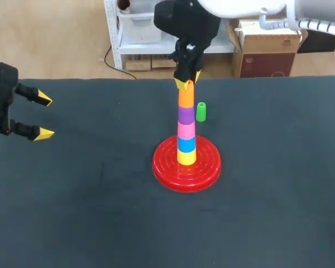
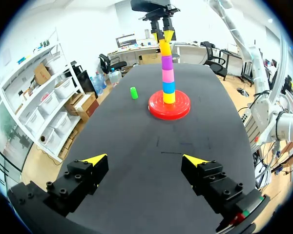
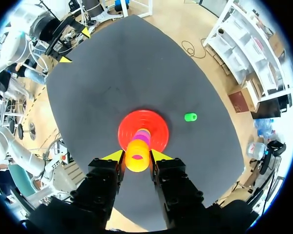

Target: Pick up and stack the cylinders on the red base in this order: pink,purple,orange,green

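Note:
The red base [image 1: 212, 167] carries a tower of cylinders: yellow, blue, pink [image 1: 186, 130], purple [image 1: 185, 115], with the orange cylinder [image 1: 186, 99] on top. My right gripper [image 1: 188, 83] hangs straight above the tower, shut on the orange cylinder [image 3: 136, 155], one yellow tip on either side of it. The green cylinder [image 1: 201, 111] stands alone on the table just behind and right of the tower, also seen as a green cylinder [image 3: 190, 117] beside the base [image 3: 129, 126]. My left gripper [image 1: 43, 117] is open at the table's left edge, holding nothing.
The black table [image 1: 89, 212] stretches around the base. In the left wrist view the tower stands far ahead of my left gripper [image 2: 145, 160], with the green cylinder [image 2: 134, 92] off to one side of the base [image 2: 156, 108].

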Robot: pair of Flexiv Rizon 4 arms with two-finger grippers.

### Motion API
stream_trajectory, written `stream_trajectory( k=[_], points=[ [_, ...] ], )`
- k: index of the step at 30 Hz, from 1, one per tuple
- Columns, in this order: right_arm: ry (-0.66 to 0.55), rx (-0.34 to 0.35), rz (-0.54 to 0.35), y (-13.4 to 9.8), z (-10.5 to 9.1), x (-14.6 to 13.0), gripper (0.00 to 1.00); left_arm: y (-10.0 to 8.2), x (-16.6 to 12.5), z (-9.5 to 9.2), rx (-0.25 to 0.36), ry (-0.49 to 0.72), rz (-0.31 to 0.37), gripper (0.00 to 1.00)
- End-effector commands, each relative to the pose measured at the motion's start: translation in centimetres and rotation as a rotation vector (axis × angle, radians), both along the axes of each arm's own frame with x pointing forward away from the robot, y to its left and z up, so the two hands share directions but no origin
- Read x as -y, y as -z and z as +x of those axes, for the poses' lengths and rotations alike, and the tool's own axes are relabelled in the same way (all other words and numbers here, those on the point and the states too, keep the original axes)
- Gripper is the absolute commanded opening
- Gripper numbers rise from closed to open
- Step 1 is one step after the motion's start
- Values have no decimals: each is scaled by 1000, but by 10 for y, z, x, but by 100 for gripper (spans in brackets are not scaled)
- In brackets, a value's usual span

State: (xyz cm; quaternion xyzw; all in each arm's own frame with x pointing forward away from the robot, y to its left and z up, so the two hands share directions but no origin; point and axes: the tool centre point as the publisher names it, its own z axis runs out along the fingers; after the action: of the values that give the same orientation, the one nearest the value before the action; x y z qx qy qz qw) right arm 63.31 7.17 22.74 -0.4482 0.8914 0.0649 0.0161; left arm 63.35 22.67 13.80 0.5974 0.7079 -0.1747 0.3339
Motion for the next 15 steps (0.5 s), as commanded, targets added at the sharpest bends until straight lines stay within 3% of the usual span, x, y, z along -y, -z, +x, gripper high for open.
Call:
stream_trajectory(
  k=[1,12,15],
  points=[
    [4,4,-8,6,-5,1,0,1,0,-1,4,-1,-2,100],
    [11,-13,-41,28,-11,0,0,1,0,-1,4,-1,-2,100],
    [16,16,-25,25,-9,0,0,1,0,-1,4,-1,-2,100]
  ],
)
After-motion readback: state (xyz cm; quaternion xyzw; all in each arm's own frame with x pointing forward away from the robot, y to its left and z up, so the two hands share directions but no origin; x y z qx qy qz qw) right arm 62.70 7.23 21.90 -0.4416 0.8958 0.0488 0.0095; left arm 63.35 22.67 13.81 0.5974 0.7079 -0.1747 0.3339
